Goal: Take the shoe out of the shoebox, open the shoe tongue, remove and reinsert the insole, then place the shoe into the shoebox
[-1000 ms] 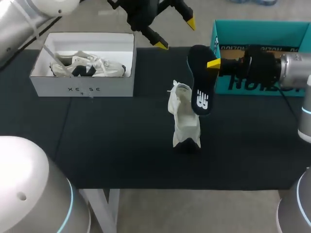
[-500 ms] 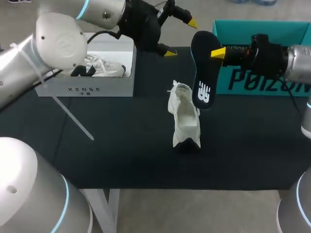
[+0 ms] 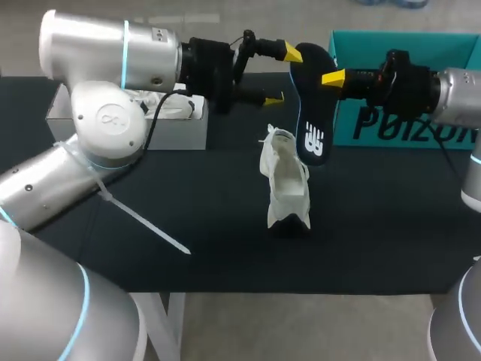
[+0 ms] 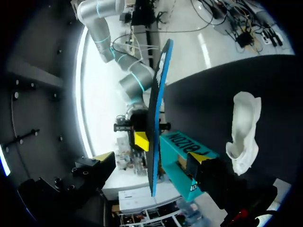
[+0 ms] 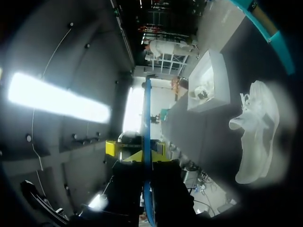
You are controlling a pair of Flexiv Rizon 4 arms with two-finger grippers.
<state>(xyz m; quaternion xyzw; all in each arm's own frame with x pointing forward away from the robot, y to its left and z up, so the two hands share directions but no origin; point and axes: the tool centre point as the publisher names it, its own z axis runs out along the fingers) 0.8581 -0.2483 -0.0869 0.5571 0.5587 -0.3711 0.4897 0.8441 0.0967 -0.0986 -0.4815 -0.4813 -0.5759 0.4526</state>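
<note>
Above the black bench point(image 3: 173, 188), the right pincer point(image 3: 328, 77) was clamped on the dark insole point(image 3: 311, 113), which hung just over the white shoe point(image 3: 285, 180). The shoe sat out on the bench, near the teal shoebox point(image 3: 409, 47). The left pincer point(image 3: 283, 75) gaped beside the insole's upper end, gripping nothing. Removal looked done to me and reinsertion was due. That thin, flat, bendy sole would need feeding into a soft, slumped fabric opening, probably with the shoe steadied.

A white logo point(image 3: 313, 143) marks the insole point(image 3: 310, 90), and dark lettering point(image 3: 391, 124) runs along the teal shoebox point(image 3: 406, 41).
</note>
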